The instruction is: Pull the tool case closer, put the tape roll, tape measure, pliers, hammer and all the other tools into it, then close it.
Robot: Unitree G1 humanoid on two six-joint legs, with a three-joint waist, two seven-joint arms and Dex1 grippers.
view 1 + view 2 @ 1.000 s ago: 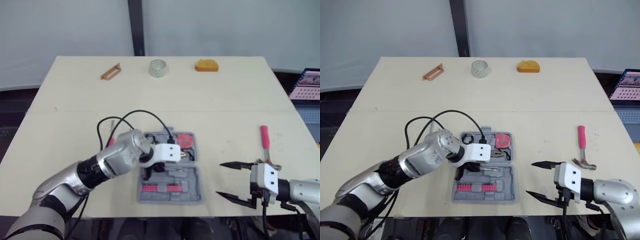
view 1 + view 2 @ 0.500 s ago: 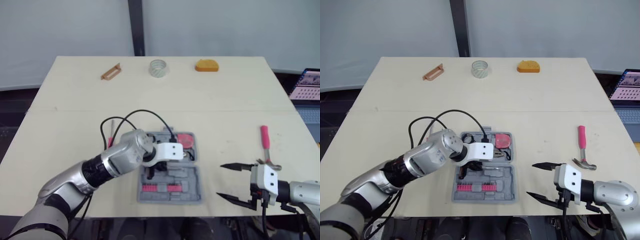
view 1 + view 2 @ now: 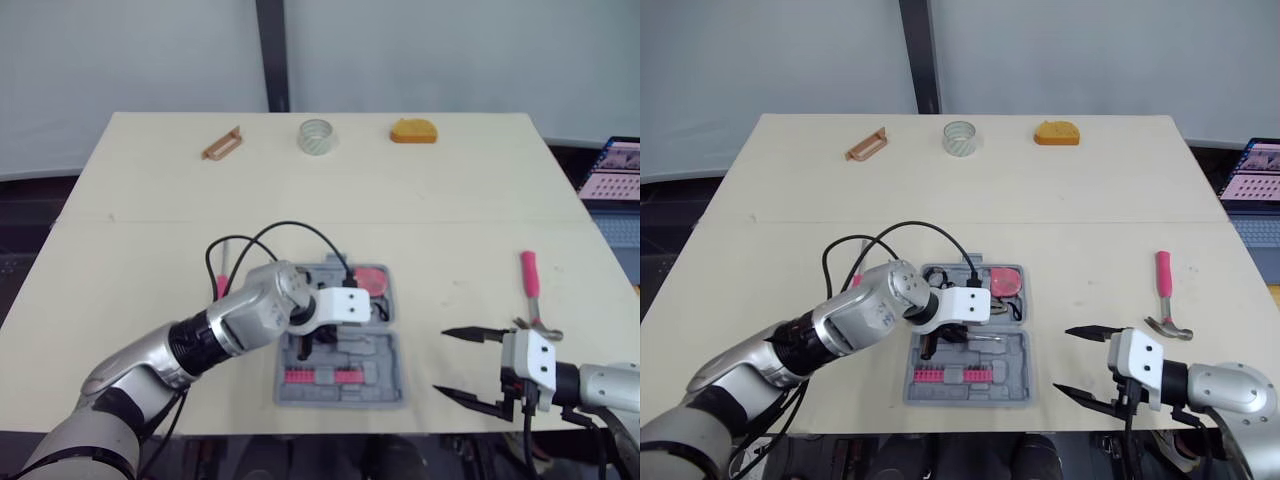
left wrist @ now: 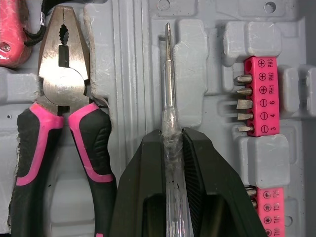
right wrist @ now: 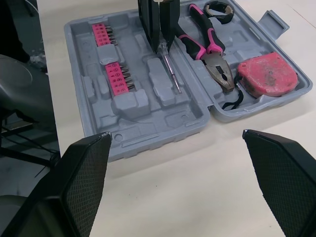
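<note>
A screwdriver (image 4: 169,84) is gripped by the left claw (image 4: 171,136) inside the tool case (image 5: 148,126), while the right claw (image 3: 1062,359) is held open beside it.

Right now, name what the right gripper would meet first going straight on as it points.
Probably the near rim of the open grey plastic tool case; beige table lies between it and the right gripper.
</note>
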